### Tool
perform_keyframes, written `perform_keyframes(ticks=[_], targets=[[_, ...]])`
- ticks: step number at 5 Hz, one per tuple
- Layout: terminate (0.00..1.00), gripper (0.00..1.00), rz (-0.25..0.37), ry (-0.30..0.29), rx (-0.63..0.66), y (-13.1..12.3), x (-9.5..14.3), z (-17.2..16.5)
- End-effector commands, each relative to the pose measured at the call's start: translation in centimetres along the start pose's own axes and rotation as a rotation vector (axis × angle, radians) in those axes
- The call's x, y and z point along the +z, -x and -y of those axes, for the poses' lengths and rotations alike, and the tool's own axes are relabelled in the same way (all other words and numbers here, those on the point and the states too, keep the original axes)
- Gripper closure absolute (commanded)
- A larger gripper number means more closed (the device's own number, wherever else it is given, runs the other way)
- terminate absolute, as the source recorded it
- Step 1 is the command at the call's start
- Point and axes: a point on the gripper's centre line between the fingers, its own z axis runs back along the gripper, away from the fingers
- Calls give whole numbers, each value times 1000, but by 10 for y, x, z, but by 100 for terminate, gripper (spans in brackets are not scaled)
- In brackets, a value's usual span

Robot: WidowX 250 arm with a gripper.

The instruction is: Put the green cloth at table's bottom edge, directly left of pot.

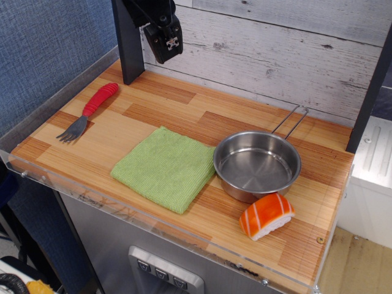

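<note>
Jaws of gripper (166,43) raised at back left, well above surface (184,104); released or clenched, cannot tell, holding nothing. Green cloth (164,167) lies flat near front edge, right corner touching pot (257,164). Red-handled fork (89,111) far left; sushi piece (266,215) just in front of pot. Judgement: cloth looks already at goal; step either done or not begun. Next move, if any: descend over cloth, pinch, nudge.
</note>
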Motion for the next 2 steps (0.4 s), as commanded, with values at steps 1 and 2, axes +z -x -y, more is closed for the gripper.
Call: perform_keyframes(ticks=[1,2], targets=[[0,0,26,-27,2,4,14,4],[100,0,26,-27,2,4,14,4]])
